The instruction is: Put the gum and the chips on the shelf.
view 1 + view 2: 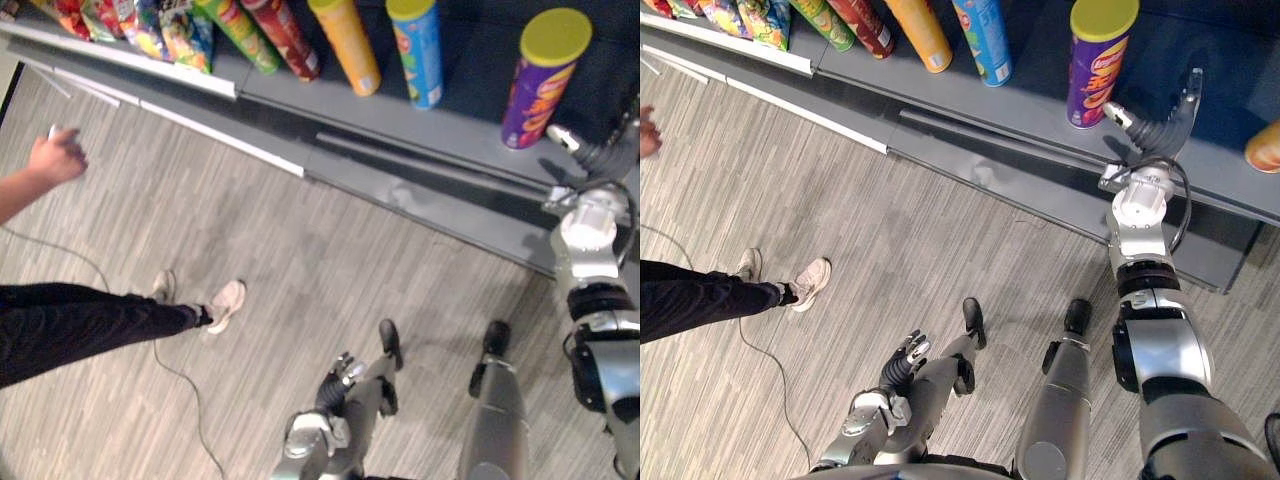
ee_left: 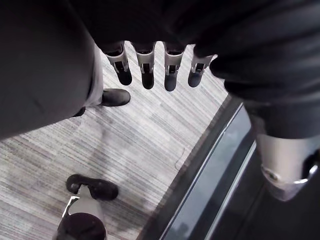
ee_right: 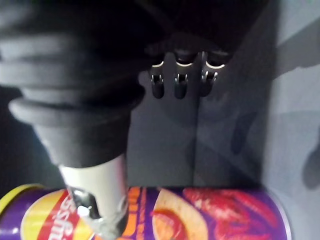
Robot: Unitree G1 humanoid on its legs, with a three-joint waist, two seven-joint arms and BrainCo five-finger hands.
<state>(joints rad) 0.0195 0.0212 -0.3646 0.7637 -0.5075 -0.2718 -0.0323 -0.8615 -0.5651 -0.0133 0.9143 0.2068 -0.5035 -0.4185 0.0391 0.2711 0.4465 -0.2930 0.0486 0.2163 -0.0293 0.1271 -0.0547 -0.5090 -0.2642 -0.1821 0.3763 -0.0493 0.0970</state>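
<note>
Shelf (image 1: 1030,105) carrying the purple chip can (image 1: 1098,70), right hand (image 1: 1158,132) loose beside it.
The can stands upright on the grey shelf, apart from the row of other cans (image 1: 345,45) further left. The right hand's fingers (image 3: 179,82) are straight and grip nothing, while its thumb lies just beside the can's lower part. The tall can probably tips easily, so the hand should draw straight back from the shelf without swinging the thumb sideways. The left hand (image 1: 905,358) hangs low with relaxed fingers. At far left a person's hand (image 1: 55,158) holds something small and pale, possibly the gum; it is too small to tell.
</note>
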